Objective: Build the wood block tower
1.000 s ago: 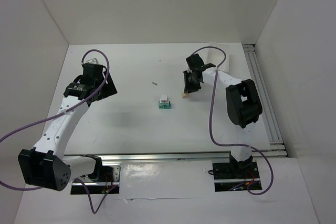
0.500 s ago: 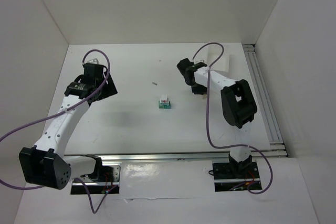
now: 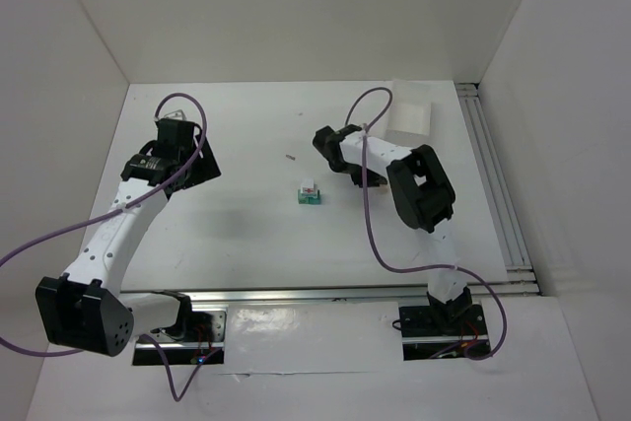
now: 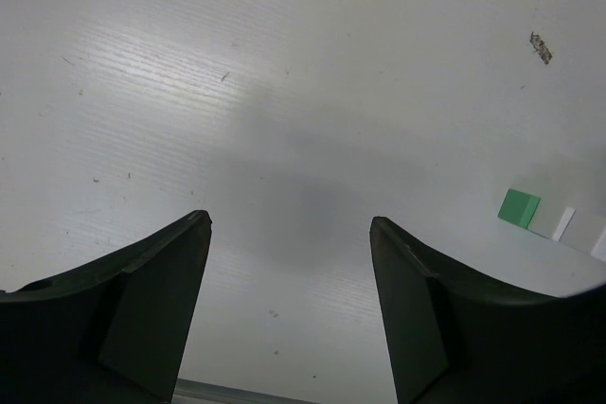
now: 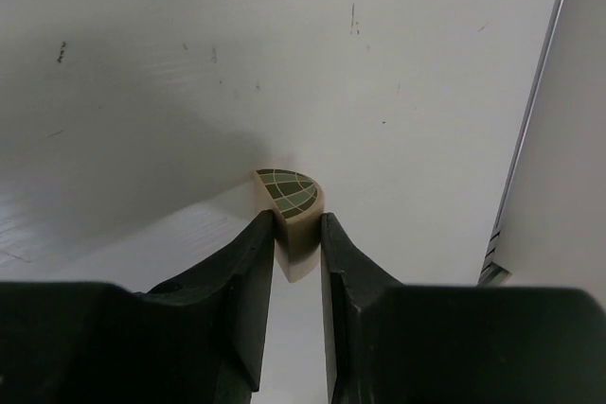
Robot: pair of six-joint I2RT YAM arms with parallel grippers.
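Observation:
The wood block tower (image 3: 310,192) is a small teal-green stack with a pale top, standing mid-table. In the left wrist view the wood block tower (image 4: 520,205) shows at the far right. My right gripper (image 5: 297,219) is shut on a tan half-round block (image 5: 295,198) whose flat face carries a green lattice pattern. In the top view the right gripper (image 3: 357,173) hangs just right of the tower and apart from it. My left gripper (image 4: 289,219) stands open and empty over bare table. From above, the left gripper (image 3: 182,157) is far left of the tower.
A clear plastic tray (image 3: 409,115) sits at the back right. A metal rail (image 3: 493,184) runs along the table's right edge. A small dark speck (image 3: 290,157) lies behind and left of the tower. White walls enclose the table.
My right arm has moved, carrying the tan half-round block slightly away from the tower. The left arm has stayed in place.

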